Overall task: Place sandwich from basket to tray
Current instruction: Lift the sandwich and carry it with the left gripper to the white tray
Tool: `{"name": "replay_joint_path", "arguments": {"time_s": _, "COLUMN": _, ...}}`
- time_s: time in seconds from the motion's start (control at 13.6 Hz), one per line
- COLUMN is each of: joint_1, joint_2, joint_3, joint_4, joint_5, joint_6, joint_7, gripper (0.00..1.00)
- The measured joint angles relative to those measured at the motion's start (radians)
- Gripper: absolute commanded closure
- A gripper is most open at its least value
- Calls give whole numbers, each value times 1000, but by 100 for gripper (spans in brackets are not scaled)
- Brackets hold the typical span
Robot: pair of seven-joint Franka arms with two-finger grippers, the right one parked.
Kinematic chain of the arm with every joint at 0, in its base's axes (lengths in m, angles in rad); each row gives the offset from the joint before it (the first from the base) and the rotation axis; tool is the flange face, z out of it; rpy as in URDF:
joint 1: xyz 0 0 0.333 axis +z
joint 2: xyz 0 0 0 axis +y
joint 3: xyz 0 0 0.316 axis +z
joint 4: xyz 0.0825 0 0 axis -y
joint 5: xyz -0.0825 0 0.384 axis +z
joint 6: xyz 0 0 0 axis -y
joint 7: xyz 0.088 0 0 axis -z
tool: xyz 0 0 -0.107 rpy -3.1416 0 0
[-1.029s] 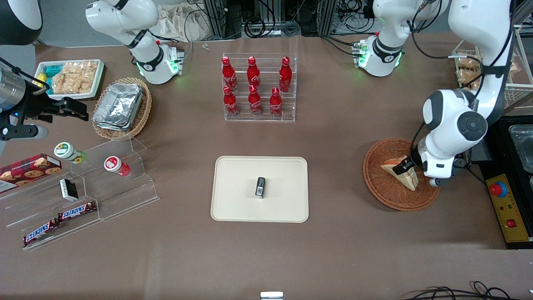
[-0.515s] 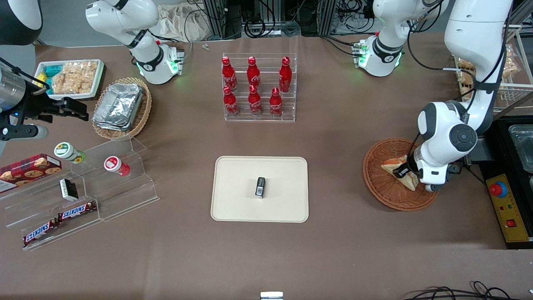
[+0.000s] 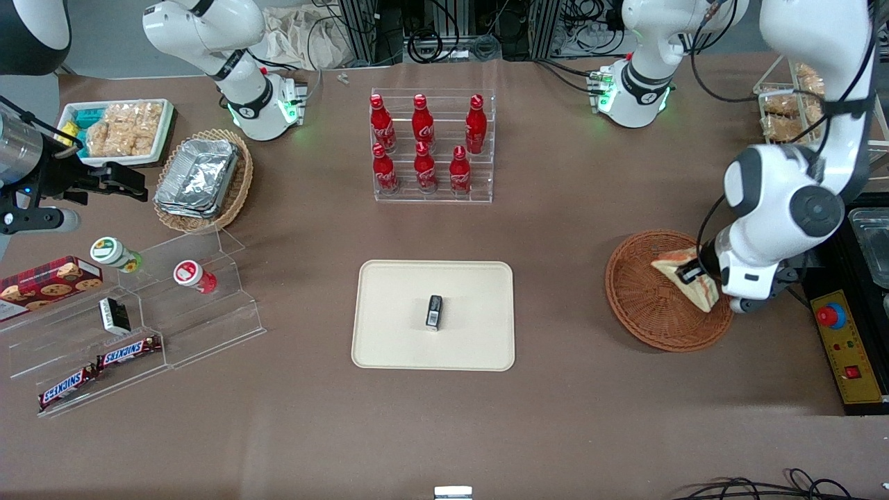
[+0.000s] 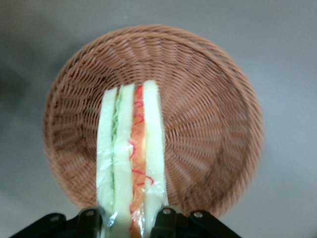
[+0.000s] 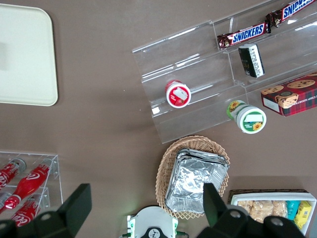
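Tool [image 4: 127,220] clamped on the sandwich [image 4: 130,158], lifted clear above the basket [image 3: 642,302] at the working arm's end of the tabletop. Judgement: keep grip steady, carry level toward the tray [image 3: 396,340], and set down beside the small dark item [image 3: 434,311] already on it (don't land on it). Readable: Snickers bars [image 3: 97,368]; red bottles [image 3: 424,142] appear Coca-Cola.

I work in a robot lab set up like a little shop: cola bottles [image 3: 424,146] on a clear rack at the top middle, Snickers bars [image 3: 128,352] lower left, cables [image 3: 444,35] along the top.
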Motion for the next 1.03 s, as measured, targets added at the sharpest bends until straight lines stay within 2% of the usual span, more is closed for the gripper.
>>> {"name": "replay_joint_path", "arguments": {"time_s": 0.15, "joint_1": -10, "joint_2": -62, "joint_3": -79, "joint_4": 20, "joint_5": -5, "joint_6": -80, "joint_7": 81, "gripper": 100}}
{"name": "replay_joint_path", "arguments": {"time_s": 0.29, "joint_1": -24, "joint_2": -58, "joint_3": -187, "joint_4": 43, "joint_5": -31, "joint_6": -88, "joint_7": 106, "gripper": 100}}
{"name": "replay_joint_path", "arguments": {"time_s": 0.59, "joint_1": -39, "joint_2": 104, "joint_3": -356, "joint_4": 197, "joint_5": -40, "joint_6": -83, "joint_7": 108, "gripper": 100}}
{"name": "replay_joint_path", "arguments": {"time_s": 0.88, "joint_1": -130, "joint_2": 305, "joint_3": -381, "joint_4": 346, "joint_5": -36, "joint_6": -23, "joint_7": 119, "gripper": 100}}
{"name": "replay_joint_path", "arguments": {"time_s": 1.03, "joint_1": -181, "joint_2": 393, "joint_3": -381, "joint_4": 408, "joint_5": 16, "joint_6": -10, "joint_7": 113, "gripper": 100}}
